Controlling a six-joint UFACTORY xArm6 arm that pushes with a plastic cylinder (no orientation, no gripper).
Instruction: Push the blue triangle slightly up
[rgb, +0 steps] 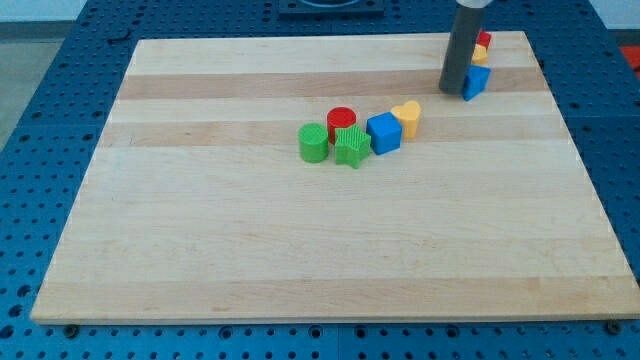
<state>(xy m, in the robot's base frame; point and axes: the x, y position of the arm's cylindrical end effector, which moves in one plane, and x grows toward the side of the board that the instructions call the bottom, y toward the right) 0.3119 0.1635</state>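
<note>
Wooden board on a blue perforated table. Dark rod descending upright from the view's top edge, near the board's upper right corner. My tip down at the board surface, just to the view's left of the blue triangle, touching or nearly touching it. No pincer here, only the plain rod end, holding nothing. Blue triangle near the board's far right corner, with a yellow block and a red block just above it, both partly hidden by the rod, shapes unclear. Well apart, around the board's middle: green cylinder, red cylinder, green star, blue cube, yellow heart, clustered in a curved row.
</note>
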